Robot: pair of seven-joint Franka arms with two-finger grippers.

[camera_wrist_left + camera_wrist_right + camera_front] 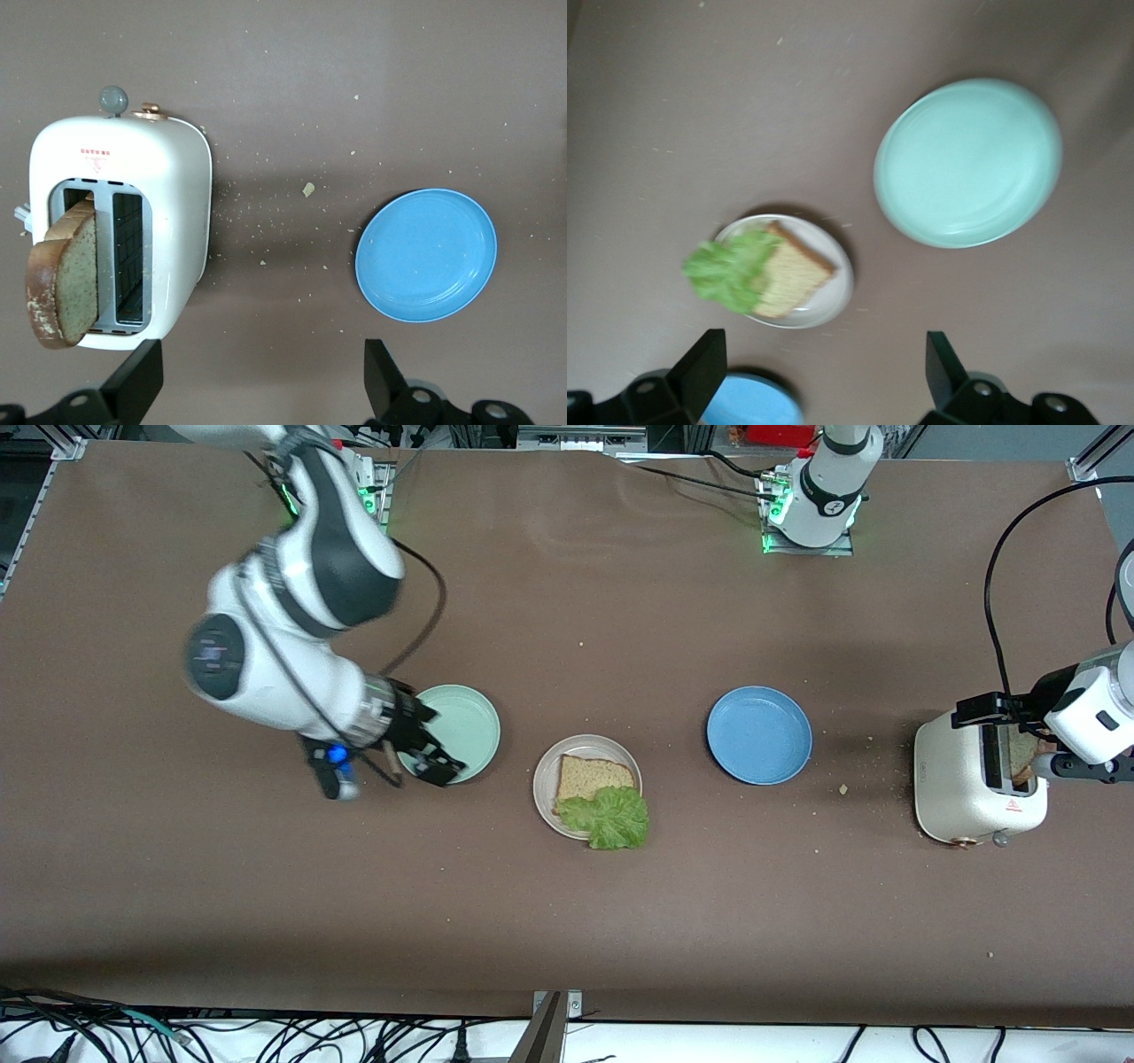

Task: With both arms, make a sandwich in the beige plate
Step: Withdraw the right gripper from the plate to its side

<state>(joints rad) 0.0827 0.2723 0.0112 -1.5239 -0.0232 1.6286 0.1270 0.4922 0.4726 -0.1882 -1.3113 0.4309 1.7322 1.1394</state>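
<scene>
Beige plate (pixel 545 779) mid-table, holding bread slice (pixel 592 776) with lettuce leaf (pixel 613 817) overhanging rim at 5 o'clock. Right gripper (pixel 425 751) over mint green plate (pixel 469 722), fingers spread wide, empty, sandwich parts well apart. Left gripper (pixel 257 381) wide open, empty, over toaster (pixel 970 797) with second slice (pixel 62 279) sticking up.

Matt brown table (pixel 620 921), glossy cream toaster (pixel 961 797) (plastic-looking), smooth beige plate (pixel 542 788), coarse speckled bread (pixel 589 777).

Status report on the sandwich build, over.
Right gripper jaws open, empty, over mint plate. Left gripper open above toaster; second slice in its slot. Beige plate: bread, lettuce on top. Nothing in the way.
</scene>
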